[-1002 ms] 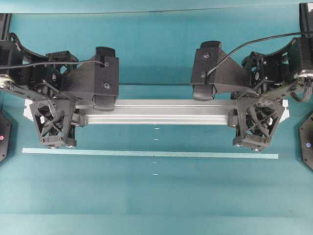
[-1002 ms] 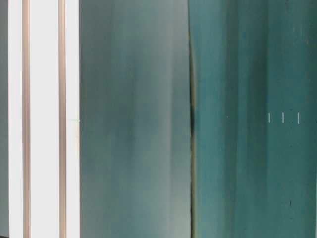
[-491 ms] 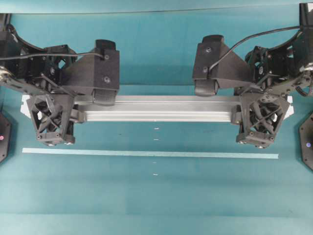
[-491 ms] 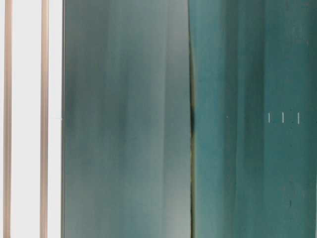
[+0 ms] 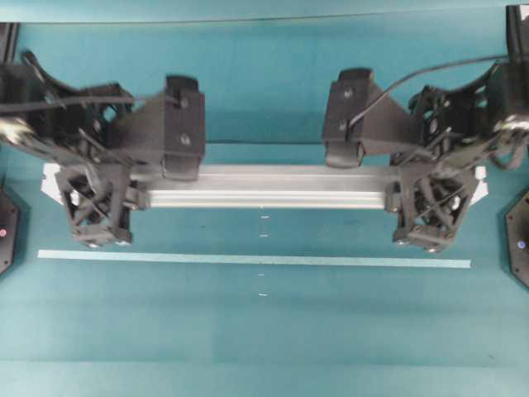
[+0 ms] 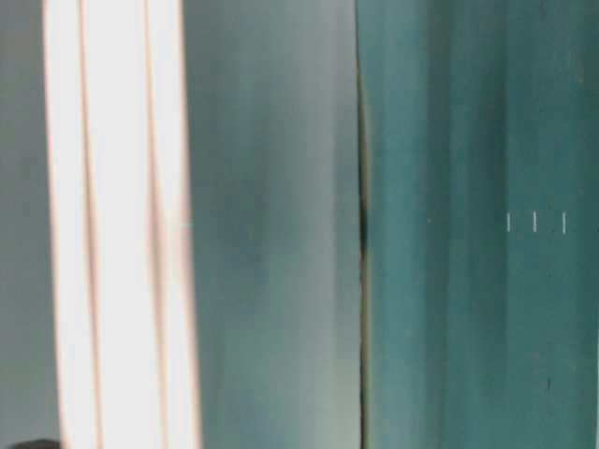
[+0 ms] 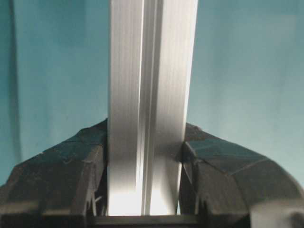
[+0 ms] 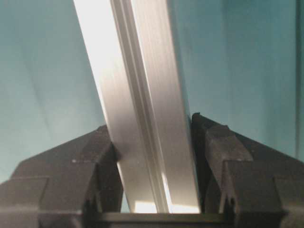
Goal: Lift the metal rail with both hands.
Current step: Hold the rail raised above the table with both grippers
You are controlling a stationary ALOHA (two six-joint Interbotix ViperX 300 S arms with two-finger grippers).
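Rail (image 5: 264, 187) of grooved silver metal lies level across the teal table (image 5: 264, 331), above a thin pale tape strip (image 5: 248, 259). Left gripper (image 5: 97, 207) pinches it near one end, right gripper (image 5: 430, 207) near the other, fingers (image 7: 61, 175) pressed against both sides.

The metal rail (image 5: 264, 188) is brushed, glossy aluminium with lengthwise grooves. Gripper fingers (image 7: 57, 180) are matt black plastic. The table (image 5: 264, 331) surface is matt teal.

teal table (image 5: 264, 347), pale tape strip (image 5: 248, 260), small white marks (image 5: 263, 235)
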